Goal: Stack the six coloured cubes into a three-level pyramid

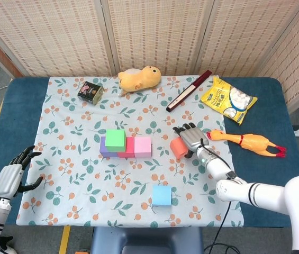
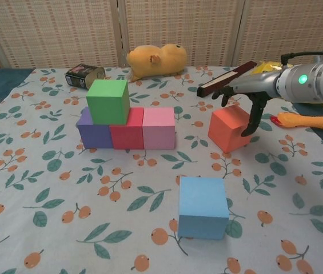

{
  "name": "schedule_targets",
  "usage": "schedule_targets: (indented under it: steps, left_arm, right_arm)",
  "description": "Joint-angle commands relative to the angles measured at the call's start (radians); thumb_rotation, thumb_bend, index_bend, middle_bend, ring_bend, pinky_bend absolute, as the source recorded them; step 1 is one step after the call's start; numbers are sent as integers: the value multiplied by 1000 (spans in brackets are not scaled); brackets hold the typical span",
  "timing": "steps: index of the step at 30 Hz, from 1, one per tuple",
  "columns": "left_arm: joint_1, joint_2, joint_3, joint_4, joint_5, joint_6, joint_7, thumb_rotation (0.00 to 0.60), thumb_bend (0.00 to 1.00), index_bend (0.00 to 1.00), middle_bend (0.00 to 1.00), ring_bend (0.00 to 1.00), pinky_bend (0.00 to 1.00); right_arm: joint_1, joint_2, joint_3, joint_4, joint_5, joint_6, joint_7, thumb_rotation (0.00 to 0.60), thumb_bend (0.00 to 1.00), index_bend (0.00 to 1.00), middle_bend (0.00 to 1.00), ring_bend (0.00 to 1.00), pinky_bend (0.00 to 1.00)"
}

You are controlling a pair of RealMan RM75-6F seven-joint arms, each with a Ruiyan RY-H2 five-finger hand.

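A purple cube (image 2: pixel 94 134), a red cube (image 2: pixel 128 136) and a pink cube (image 2: pixel 159 128) stand in a row on the floral cloth. A green cube (image 2: pixel 108 101) sits on top, over the purple-red seam. The row also shows in the head view, with the green cube (image 1: pixel 115 138) above it. An orange cube (image 2: pixel 230 128) (image 1: pixel 178 147), tilted, is right of the row. My right hand (image 2: pixel 247 94) (image 1: pixel 191 138) is open above it, one finger down its right side and the others raised off it. A blue cube (image 2: pixel 203 206) (image 1: pixel 162 195) lies alone near the front edge. My left hand (image 1: pixel 11 177) hovers open off the cloth's left side.
At the back are a tin can (image 1: pixel 90 91), a yellow plush toy (image 1: pixel 138 77), a dark red bar (image 1: pixel 189 90) and a yellow snack bag (image 1: pixel 228 99). A rubber chicken (image 1: pixel 247 141) lies just right of my right hand. The cloth (image 1: pixel 75 174) covers a blue table.
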Motion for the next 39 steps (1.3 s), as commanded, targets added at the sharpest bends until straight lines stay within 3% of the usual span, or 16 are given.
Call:
schedule_targets:
  steps: [1, 9, 14, 23, 27, 31, 35, 39]
  left_arm:
    - [4, 2, -2, -5, 1, -2, -7, 600, 319, 201, 31, 99, 178]
    - [12, 5, -6, -18, -1, -11, -7, 600, 319, 199, 22, 100, 178]
    - [19, 14, -4, -23, 2, -19, -28, 600, 318, 195, 14, 98, 178]
    - [29, 22, -6, -27, 4, -27, -43, 600, 319, 190, 9, 88, 178]
    - [33, 23, -7, -26, 9, -26, -51, 600, 318, 190, 9, 88, 178]
    - [37, 22, -8, -23, 11, -25, -55, 600, 317, 191, 9, 89, 178]
    - [41, 22, -11, -21, 12, -19, -47, 600, 317, 190, 9, 89, 178]
    - [45, 16, -14, -25, 12, -8, -10, 600, 319, 189, 10, 89, 178]
  right_arm:
    - [-42, 34, -2, 16, -172, -31, 78, 600, 0, 0, 103, 0, 0]
    - [-71, -18, 4, 158, -458, -75, 211, 600, 0, 62, 99, 0, 0]
    - [-85, -46, -1, 228, -572, -83, 298, 600, 0, 91, 99, 0, 0]
    - [-103, -98, -26, 345, -797, -20, 493, 600, 0, 214, 141, 0, 0]
    - [-107, -114, -22, 385, -818, -8, 521, 600, 0, 312, 209, 10, 0]
    - [-113, -88, 13, 345, -799, 16, 526, 600, 0, 389, 276, 84, 15]
    - [-111, -13, 70, 216, -733, 18, 490, 600, 0, 410, 339, 166, 91]
    - [-96, 78, 132, 52, -583, -8, 380, 600, 0, 401, 385, 227, 140]
